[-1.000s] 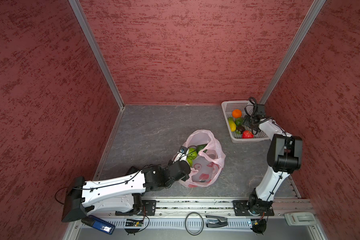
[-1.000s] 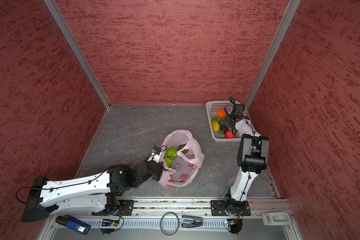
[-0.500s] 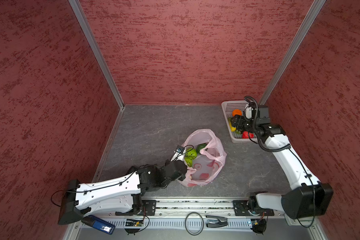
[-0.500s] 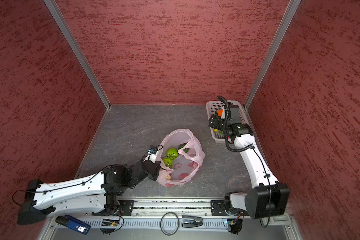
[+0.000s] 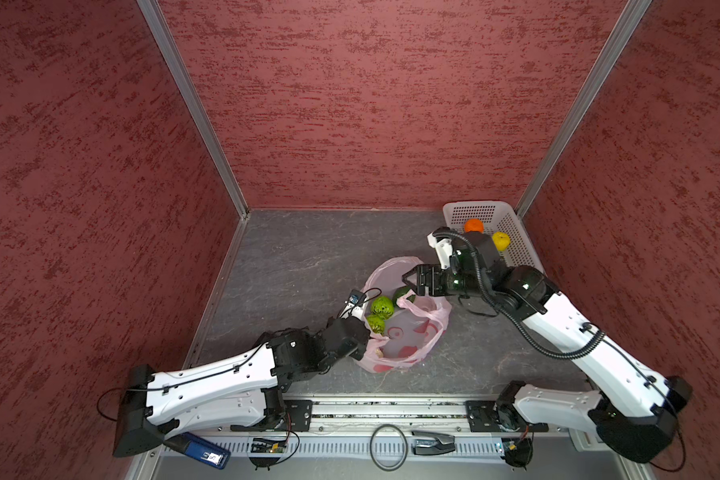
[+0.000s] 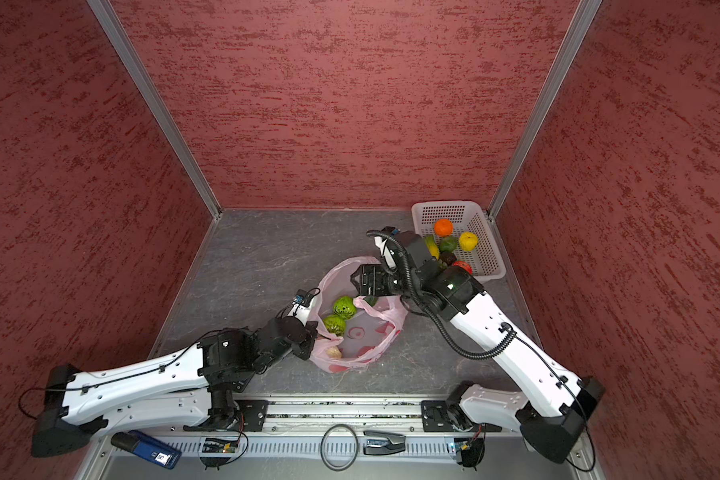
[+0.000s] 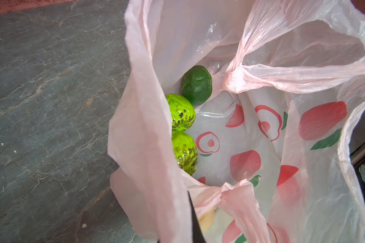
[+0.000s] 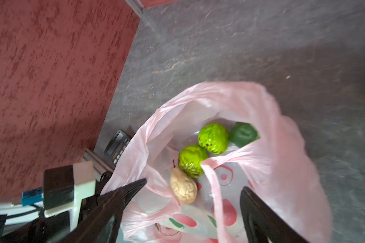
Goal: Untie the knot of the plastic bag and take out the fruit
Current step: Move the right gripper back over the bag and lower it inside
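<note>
The plastic bag (image 5: 408, 332) lies open in the middle of the grey floor (image 5: 300, 257), between the two arms. Inside it lies the fruit (image 8: 213, 138): two bright green bumpy pieces, a dark green piece (image 8: 243, 134) and a beige piece (image 8: 183, 189). The left gripper (image 5: 364, 347) is clenched on the bag's near rim. The right gripper (image 5: 408, 283) hangs over the far side of the mouth, jaws spread and empty. A white basket (image 5: 458, 212) in the far right corner holds an orange (image 5: 473, 225) and more fruit.

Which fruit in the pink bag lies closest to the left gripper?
The beige wrinkled one, right beside the shut left gripper pinching the plastic bag by its rim. The two bright green bumpy fruits and the dark green one lie farther along the row.
</note>
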You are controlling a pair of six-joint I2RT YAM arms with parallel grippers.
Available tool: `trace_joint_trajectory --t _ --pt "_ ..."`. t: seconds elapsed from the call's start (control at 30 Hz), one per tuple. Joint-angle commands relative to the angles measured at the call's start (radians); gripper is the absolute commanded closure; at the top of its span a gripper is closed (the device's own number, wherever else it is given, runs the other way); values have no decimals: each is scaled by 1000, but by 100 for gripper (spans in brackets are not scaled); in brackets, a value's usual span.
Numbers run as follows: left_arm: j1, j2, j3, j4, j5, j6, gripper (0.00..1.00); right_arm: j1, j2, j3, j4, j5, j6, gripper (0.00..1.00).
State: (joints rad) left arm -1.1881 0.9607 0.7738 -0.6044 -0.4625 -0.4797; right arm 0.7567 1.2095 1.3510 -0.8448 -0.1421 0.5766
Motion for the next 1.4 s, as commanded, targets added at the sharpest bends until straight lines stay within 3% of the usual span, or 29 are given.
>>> trace_joint_trajectory --t 0.0,0.2,0.6,0.93,1.2,1.37 --pt "5 -11 -8 23 12 18 100 79 24 -47 43 53 89 13" --pt "5 -19 -4 15 7 14 100 182 89 -150 155 108 118 14" --pt "6 -34 13 -17 -3 19 100 264 204 -348 268 229 68 15" --pt "19 -21 53 -25 17 50 100 343 319 -479 497 210 250 15" --pt "1 -22 10 -100 74 0 100 325 345 -444 565 331 388 10" --pt "-1 -40 -23 -137 88 -29 100 276 324 -455 609 335 457 8"
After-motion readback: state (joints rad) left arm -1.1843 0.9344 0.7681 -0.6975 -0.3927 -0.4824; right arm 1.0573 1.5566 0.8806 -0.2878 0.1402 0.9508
